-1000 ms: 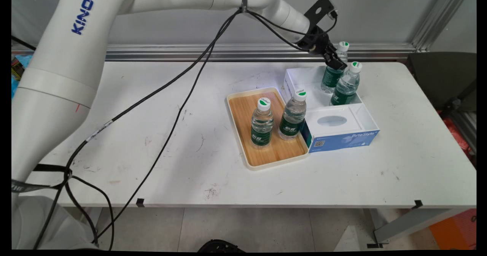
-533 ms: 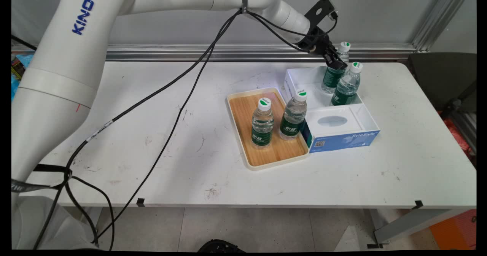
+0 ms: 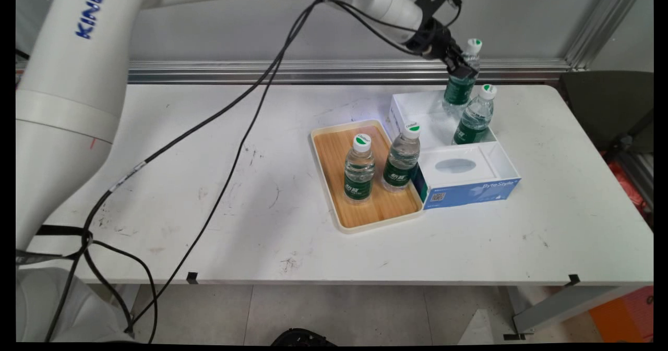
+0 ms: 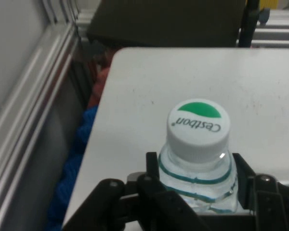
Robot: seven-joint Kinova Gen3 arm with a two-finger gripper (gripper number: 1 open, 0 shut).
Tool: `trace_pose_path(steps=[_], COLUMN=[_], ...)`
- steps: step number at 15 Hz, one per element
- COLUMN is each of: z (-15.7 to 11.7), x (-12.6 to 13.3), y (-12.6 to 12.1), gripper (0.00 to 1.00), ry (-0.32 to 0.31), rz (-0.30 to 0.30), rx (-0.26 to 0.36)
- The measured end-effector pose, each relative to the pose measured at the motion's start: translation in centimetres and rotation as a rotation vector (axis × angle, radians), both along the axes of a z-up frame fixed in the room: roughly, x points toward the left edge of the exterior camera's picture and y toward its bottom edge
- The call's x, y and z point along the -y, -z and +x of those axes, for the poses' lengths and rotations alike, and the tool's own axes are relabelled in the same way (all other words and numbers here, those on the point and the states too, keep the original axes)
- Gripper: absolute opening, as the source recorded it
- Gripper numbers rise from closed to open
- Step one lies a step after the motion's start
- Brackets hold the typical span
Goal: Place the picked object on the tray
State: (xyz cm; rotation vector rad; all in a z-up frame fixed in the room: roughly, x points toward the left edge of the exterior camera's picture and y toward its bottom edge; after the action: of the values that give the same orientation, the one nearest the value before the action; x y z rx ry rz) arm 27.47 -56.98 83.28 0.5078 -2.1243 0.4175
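Clamped on the upper body of a water bottle (image 4: 197, 126), some way under its white and green cap, my jaws stand narrow, with one black finger pressed on each side of the clear plastic. In the hand view my gripper (image 4: 196, 166) has the cap dead centre between the fingers. In the main view my gripper (image 3: 459, 68) comes at the held bottle (image 3: 459, 87) from its upper left. That bottle hangs upright over the far compartment of the blue and white box (image 3: 469, 192). I cannot tell whether its base rests on the box floor or hangs clear of it.

A second bottle (image 3: 474, 117) stands upright in that far compartment, just beside mine on the side nearer the camera. I cannot tell whether the two touch. The near part of the box has a closed white top with an oval slot.

Touching the box's left side lies a wooden tray (image 3: 365, 225) with a cream rim. Two more bottles stand upright on it. One (image 3: 402, 158) is close against the box and the other (image 3: 359, 169) is just left of that. All of it sits on the white table (image 3: 209, 184).

By my count there are four bottles, one tray and one box.
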Motion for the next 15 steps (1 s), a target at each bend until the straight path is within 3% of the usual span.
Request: trace_pose_path(steps=[7,15], z=[4.2,10.2], x=[-4.8,-13.1], y=[-5.8,-7.8], gripper=[0.0,0.0], ry=[-0.028,-0.041], rz=[-0.037,-0.045], rx=[0.02,0.062])
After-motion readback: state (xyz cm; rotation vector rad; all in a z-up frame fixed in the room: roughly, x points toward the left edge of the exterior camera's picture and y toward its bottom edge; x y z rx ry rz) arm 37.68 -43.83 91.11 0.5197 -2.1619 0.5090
